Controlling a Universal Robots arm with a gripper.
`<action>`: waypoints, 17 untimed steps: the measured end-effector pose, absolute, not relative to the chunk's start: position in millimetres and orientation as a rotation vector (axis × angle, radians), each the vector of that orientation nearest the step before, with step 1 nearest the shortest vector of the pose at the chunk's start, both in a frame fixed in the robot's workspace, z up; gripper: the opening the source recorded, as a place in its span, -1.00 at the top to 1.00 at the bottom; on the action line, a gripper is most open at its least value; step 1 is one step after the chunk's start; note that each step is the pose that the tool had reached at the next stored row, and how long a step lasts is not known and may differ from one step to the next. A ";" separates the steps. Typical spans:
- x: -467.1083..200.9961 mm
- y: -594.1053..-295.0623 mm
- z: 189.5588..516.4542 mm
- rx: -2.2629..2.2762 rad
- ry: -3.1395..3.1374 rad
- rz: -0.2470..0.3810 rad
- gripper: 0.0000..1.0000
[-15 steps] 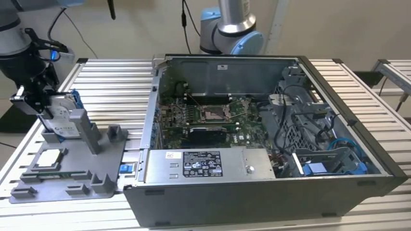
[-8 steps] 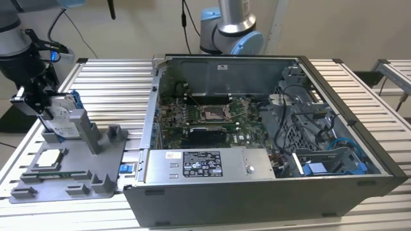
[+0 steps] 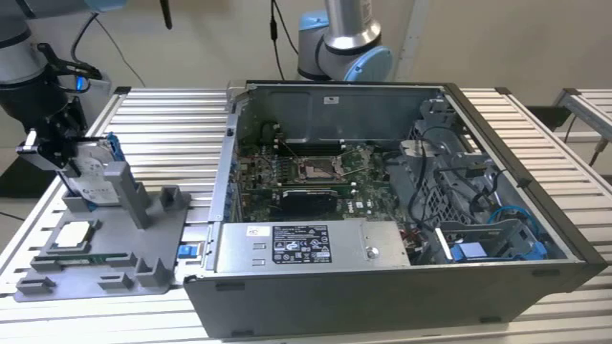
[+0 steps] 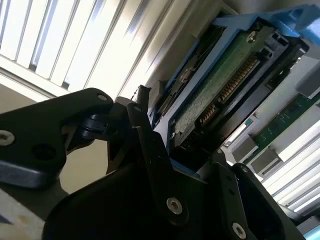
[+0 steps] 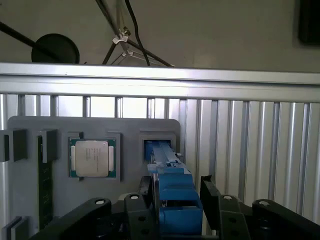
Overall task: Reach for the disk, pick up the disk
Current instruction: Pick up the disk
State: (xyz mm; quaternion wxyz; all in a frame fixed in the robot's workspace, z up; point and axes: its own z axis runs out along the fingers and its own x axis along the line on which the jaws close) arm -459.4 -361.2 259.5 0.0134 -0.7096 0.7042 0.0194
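At the bench [image 3: 172,115] end on the exterior view's left, noted the disk [image 3: 93,175] standing upright on edge in a slot of the grey fixture [image 3: 143,236], on the far side of the CPU chip [image 3: 74,234]. Found the gripper [image 3: 65,159] down over the disk's top edge. Seen in the first wrist view: fingers [image 5: 209,194] narrowly apart, one each side of the blue bracket, slim gap on one side, not clamped. Logged the open computer case [image 3: 383,287] well apart to the right.

Disk [image 3: 88,175]: silver-grey metal face, smooth blue plastic bracket [image 5: 174,189]. Holder tray [image 3: 158,240]: matt grey plastic. Table [image 3: 163,136]: ribbed bare metal slats, satin sheen
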 end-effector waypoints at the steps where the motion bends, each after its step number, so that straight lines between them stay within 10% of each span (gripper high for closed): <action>1: -459.4 -361.2 259.5 -2.211 2.194 0.060 -1.00; 17: -459.4 -361.2 259.3 -2.210 2.193 0.060 -1.00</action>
